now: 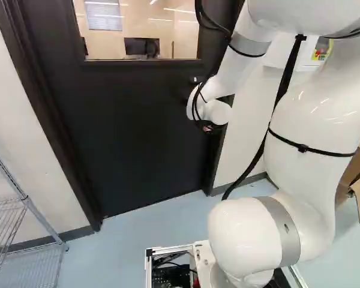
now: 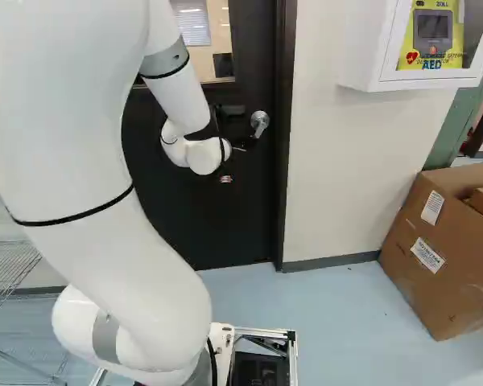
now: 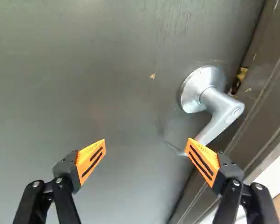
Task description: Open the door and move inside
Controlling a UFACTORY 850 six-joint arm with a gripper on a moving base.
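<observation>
The door (image 1: 126, 114) looks shut in its dark frame (image 2: 285, 161), with the silver handle (image 3: 219, 111) near its edge. Our fingers (image 3: 204, 161) stand wide apart with nothing clamped between them. One orange pad overlaps the handle's free end in the wrist view; we can't tell whether they touch.

We judge the step in hand to be lining up on the handle. We should shift toward the door's edge until the lever lies between the fingers, or set one pad squarely over its free end (the far end turns it most easily). Then we turn it in an arc around its round base, since a straight pull could slip off. With the latch free, we ease the base along with the door, minding the frame; which way it swings we can't tell.

Below lies a smooth, pale blue floor (image 2: 346, 322). A wire shelf (image 1: 27, 204) stands at the left of the left base view, a cardboard box (image 2: 443, 249) at the right of the right base view, beneath a white wall cabinet (image 2: 370, 48).
</observation>
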